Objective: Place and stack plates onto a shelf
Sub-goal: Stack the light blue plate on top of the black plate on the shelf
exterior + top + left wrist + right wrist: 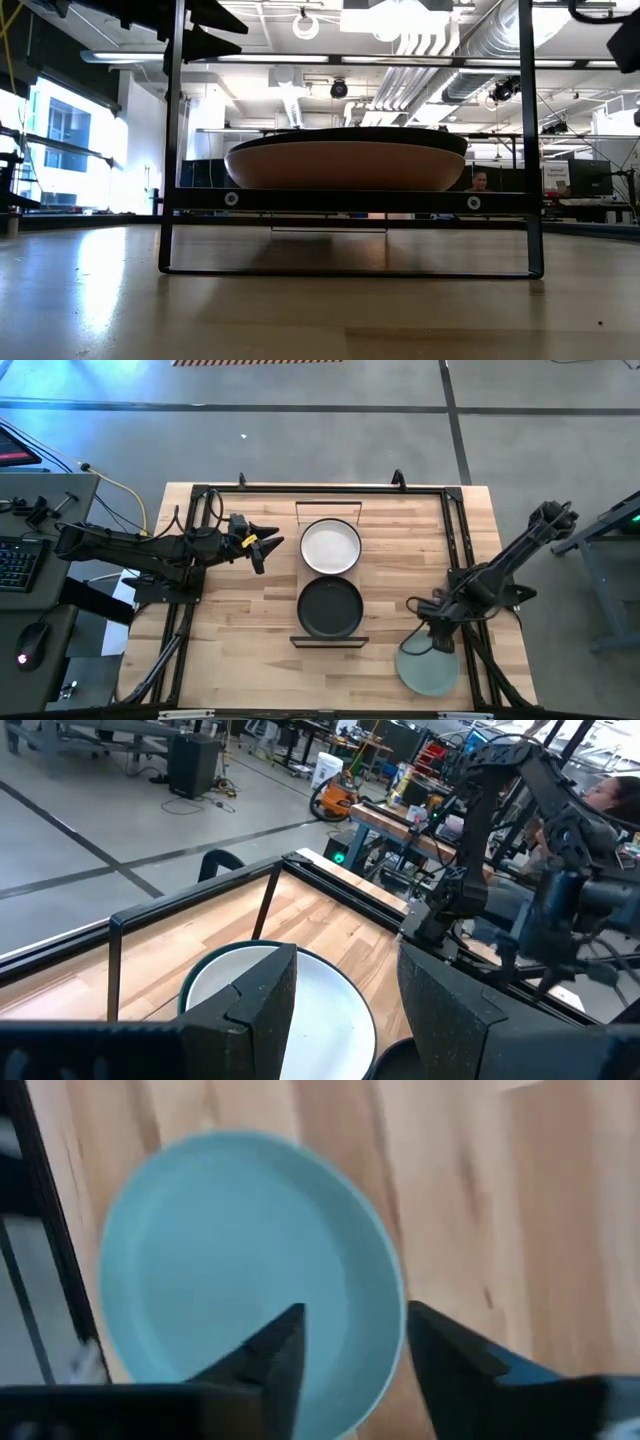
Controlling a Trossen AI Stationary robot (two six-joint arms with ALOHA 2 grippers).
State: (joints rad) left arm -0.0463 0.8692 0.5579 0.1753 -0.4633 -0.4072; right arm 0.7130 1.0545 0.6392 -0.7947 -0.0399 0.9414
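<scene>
The shelf stands mid-table. On its far end is a cream-white plate, which lies on a dark teal plate whose rim shows under it. On its near end is a black plate. In the low view the black plate lies on a pinkish plate. A pale green plate lies flat on the table at the near right. My right gripper is open just above the pale green plate's far rim, one finger over the plate's inside and one outside the rim. My left gripper is open and empty, left of the white plate.
A black metal frame runs along the table's far, left and right sides. A desk with a keyboard and a mouse stands off the table's left. People sit in the room beyond. Bare tabletop lies between the shelf and the pale green plate.
</scene>
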